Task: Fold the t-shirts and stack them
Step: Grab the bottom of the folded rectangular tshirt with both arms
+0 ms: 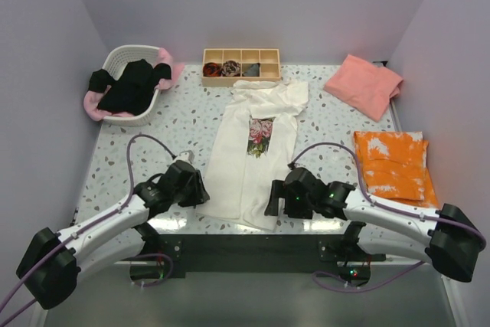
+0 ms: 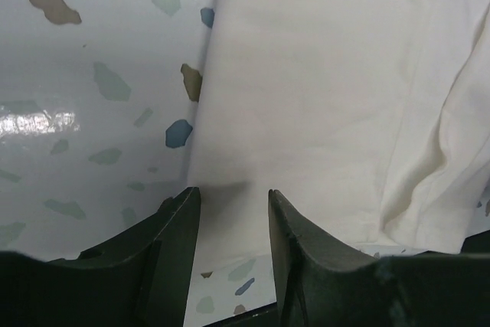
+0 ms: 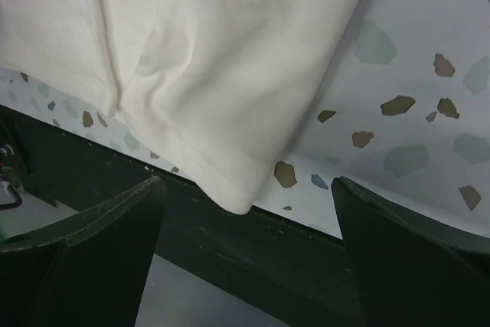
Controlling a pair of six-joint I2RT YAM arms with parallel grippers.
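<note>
Much of the white tee (image 1: pixel 256 151) is hard to read. Its sleeves are bunched up by the collar, but both near hem corners show from above, just beside the claws. Each wrist view is cut off to a patch of plain cloth.

The tee lies face up mid-table, rose print showing. Its long axis runs from the far edge to the near edge, collar far and hem near, leaning a little leftward toward the hem. The right hem corner reaches just past the near edge of the table (image 1: pixel 329 120), over the dark strip there.

The left claw (image 2: pixel 233 195) is partly open over the tee's left side edge near the hem, with cloth showing in the gap and nothing pinched. The right claw (image 3: pixel 249 185) is spread wide on either side of the right hem corner, gripping nothing.

A pink tee (image 1: pixel 364 86) lies folded at the far right corner. An orange cloth (image 1: pixel 392 165) lies folded by the right edge; whether it is a tee I cannot tell. In the basket (image 1: pixel 132 119) at the far left corner, a black tee (image 1: pixel 130 86) hides most of a light pink tee (image 1: pixel 164 57). A tray (image 1: pixel 260 79) at the far edge holds rolled bundles (image 1: pixel 230 68).
</note>
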